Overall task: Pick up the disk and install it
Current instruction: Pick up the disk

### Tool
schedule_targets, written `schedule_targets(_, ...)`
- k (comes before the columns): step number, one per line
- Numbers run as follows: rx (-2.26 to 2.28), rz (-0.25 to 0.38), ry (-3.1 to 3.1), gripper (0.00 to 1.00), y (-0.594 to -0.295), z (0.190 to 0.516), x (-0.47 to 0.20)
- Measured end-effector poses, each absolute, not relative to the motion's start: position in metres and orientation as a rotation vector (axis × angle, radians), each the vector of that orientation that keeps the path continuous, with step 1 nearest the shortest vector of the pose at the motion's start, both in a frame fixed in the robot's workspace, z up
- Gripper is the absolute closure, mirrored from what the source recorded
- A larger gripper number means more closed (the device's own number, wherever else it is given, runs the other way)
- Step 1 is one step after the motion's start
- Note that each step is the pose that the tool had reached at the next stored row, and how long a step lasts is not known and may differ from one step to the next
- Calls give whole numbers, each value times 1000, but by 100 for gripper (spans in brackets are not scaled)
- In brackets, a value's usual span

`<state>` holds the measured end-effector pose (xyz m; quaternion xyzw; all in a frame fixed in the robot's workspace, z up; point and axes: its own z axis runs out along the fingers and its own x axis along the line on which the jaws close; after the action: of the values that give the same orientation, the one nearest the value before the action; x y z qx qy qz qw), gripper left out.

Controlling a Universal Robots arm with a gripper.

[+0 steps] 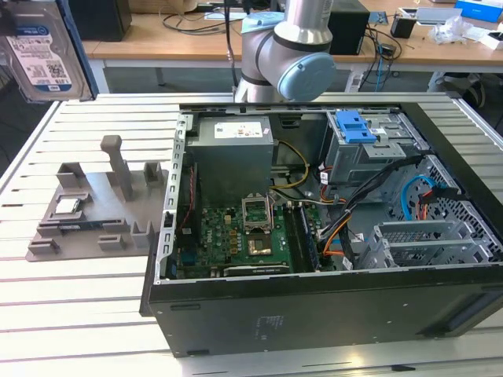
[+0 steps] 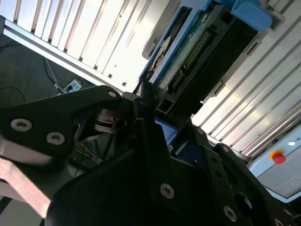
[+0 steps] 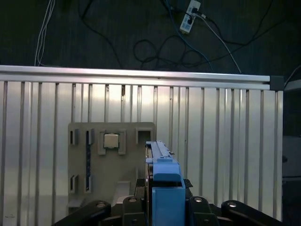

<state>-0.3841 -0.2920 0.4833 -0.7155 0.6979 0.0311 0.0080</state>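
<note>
Closest to the eye is the disk [image 1: 41,49], held high at the exterior view's left, with its white label and blue band facing outward. Well below the fingers [image 2: 143,112] lies the tabletop [image 1: 78,314], made of silvery aluminium slats. Almost under the fingers sits a grey fixture plate [image 3: 117,167], and on it a small square chip [image 3: 111,141]. Well apart from the fingers, toward the exterior view's right, stands an open computer case [image 1: 314,302] with a green motherboard [image 1: 228,236] inside. Behind the case rises the grey arm [image 1: 291,43], and behind that a wooden desk [image 1: 189,39] with clutter. Past the tabletop's edge I see a dark floor [image 3: 94,33] with loose cables and a white power strip [image 3: 190,13].

The black fingers are closed narrow on the disk. In both wrist views they clamp one end of its blue carrier frame [image 3: 165,188], and the drive stands out edge-on from between them. It hangs free, well above the tabletop.
</note>
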Motion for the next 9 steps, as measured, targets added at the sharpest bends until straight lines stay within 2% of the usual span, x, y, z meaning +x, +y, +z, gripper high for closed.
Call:
schedule_targets(3, -2237, 97, 2182, 64, -292, 495, -384)
schedule_targets(9, -2236, 98, 2181, 64, -292, 496, -384)
